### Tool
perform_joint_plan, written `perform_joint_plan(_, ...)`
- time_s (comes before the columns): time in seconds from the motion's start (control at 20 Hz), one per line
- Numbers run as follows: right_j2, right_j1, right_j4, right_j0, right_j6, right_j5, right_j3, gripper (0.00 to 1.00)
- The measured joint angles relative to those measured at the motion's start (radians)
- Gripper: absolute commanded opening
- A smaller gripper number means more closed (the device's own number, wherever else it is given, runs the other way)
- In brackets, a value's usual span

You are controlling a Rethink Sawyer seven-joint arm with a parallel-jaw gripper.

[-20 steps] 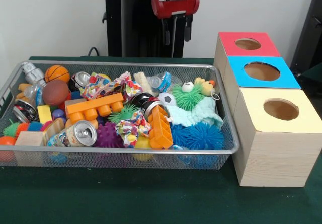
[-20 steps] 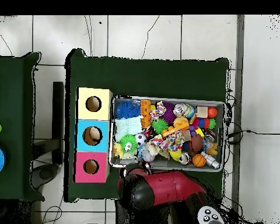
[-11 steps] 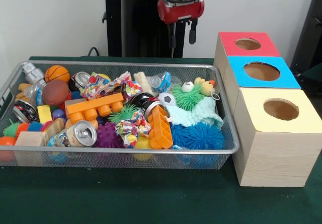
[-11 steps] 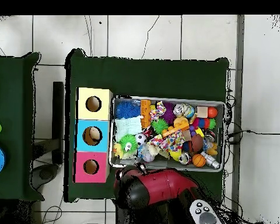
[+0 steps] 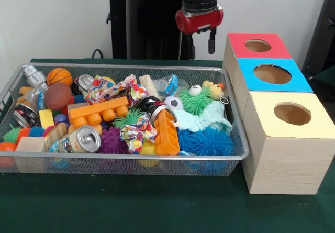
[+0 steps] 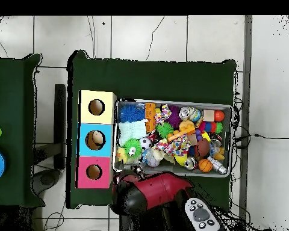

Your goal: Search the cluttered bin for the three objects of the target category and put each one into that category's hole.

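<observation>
Your gripper (image 5: 201, 42) hung empty, fingers spread, behind the wire bin (image 5: 238, 139) and beside the red-topped box (image 5: 256, 45), the search step barely begun; next you needed to descend forward into the toys below.

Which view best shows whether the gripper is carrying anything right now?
The front view: the gripper hangs above the bin's far rim beside the red-topped box, its fingers apart with nothing between them. In the overhead view the arm's own body covers the gripper, so its fingers cannot be seen.
</observation>
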Motion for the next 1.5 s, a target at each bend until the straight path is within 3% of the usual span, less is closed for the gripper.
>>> perform_joint_plan(0.75,-0.005,0.047,0.000,-0.006,0.000,-0.013,-0.111,1.00)
perform_joint_plan(1.05,-0.005,0.054,0.000,-0.043,0.000,-0.013,-0.112,1.00)
perform_joint_plan(1.5,-0.006,0.110,-0.021,-0.022,0.000,-0.013,-0.112,1.00)
